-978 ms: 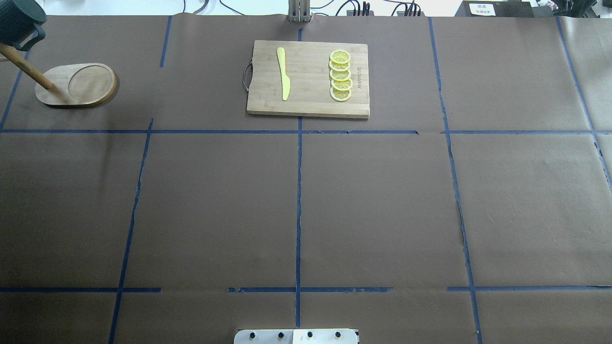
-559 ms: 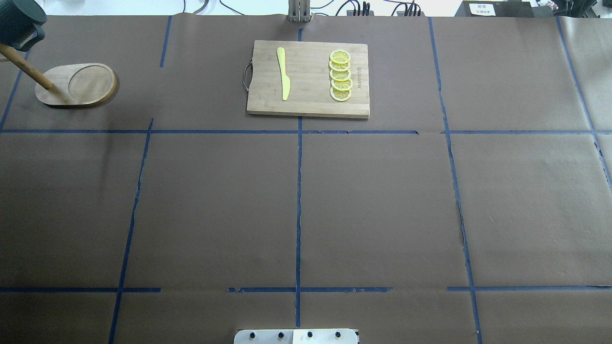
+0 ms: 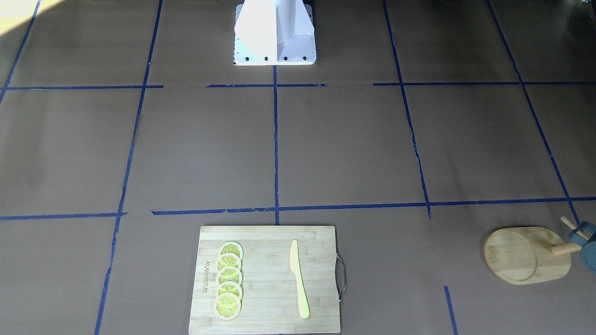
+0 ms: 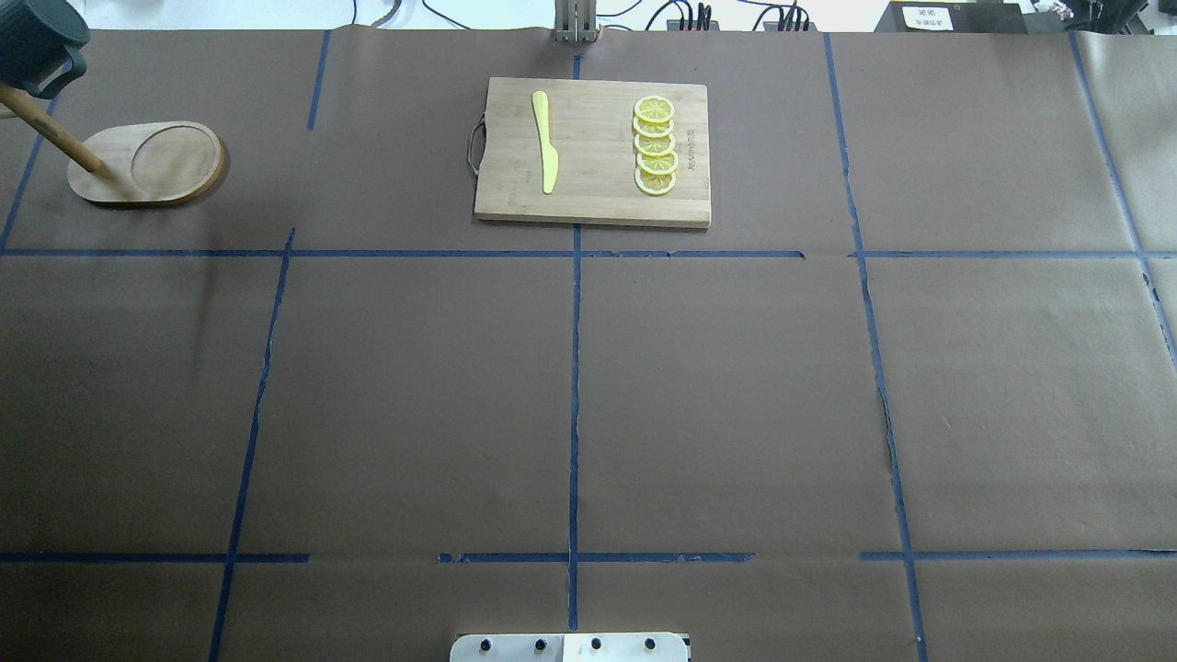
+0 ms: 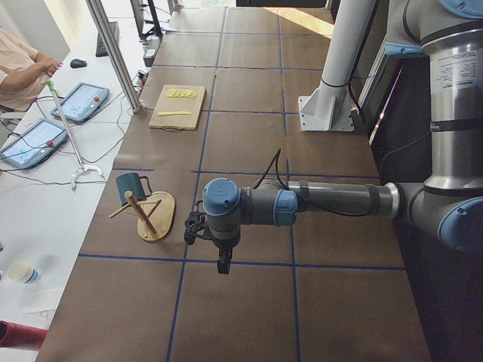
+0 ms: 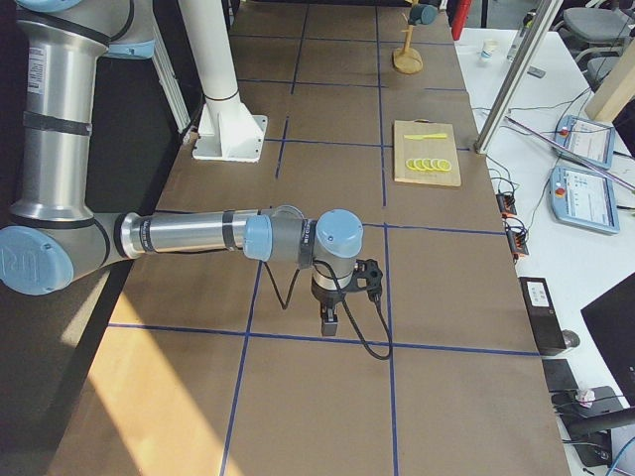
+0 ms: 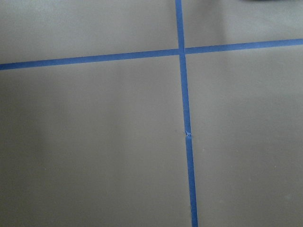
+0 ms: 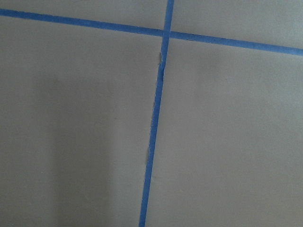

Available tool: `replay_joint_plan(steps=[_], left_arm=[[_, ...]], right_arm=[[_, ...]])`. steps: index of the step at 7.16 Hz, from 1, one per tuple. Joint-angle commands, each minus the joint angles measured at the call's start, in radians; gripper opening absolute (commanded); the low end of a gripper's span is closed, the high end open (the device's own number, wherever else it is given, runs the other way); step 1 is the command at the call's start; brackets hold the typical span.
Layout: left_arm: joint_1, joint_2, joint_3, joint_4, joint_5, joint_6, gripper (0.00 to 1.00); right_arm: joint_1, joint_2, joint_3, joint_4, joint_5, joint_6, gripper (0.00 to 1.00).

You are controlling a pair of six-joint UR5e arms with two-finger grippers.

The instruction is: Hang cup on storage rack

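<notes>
The dark blue-grey cup (image 4: 37, 46) hangs by its handle on a peg of the light wooden storage rack (image 4: 147, 164) at the table's far left corner. Both also show in the front-facing view, cup (image 3: 587, 242) and rack (image 3: 526, 255), and in the exterior left view, cup (image 5: 130, 185) and rack (image 5: 155, 215). My left gripper (image 5: 224, 264) shows only in the exterior left view, pointing down over the table, well away from the rack. My right gripper (image 6: 328, 322) shows only in the exterior right view. I cannot tell whether either is open or shut. Both wrist views show only brown paper and blue tape.
A bamboo cutting board (image 4: 593, 207) with a yellow knife (image 4: 546, 142) and several lemon slices (image 4: 655, 145) lies at the far middle of the table. The robot's white base (image 3: 274, 32) stands at the near edge. Blue tape lines mark the brown table cover.
</notes>
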State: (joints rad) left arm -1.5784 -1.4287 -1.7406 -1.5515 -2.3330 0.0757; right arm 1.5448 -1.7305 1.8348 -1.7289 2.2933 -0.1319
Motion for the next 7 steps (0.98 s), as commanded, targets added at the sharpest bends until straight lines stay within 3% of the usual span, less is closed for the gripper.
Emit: replay_joint_plan(steps=[1,7], left_arm=[[0.0,0.001,-0.007,-0.001,0.001,0.001,1.0],[0.0,0.016,-0.014,-0.002,-0.002,0.0,1.0]], right_arm=[[0.0,-0.001,0.0,0.002,0.0,0.0,1.0],[0.0,-0.004,-0.002,0.002,0.0,0.0,1.0]])
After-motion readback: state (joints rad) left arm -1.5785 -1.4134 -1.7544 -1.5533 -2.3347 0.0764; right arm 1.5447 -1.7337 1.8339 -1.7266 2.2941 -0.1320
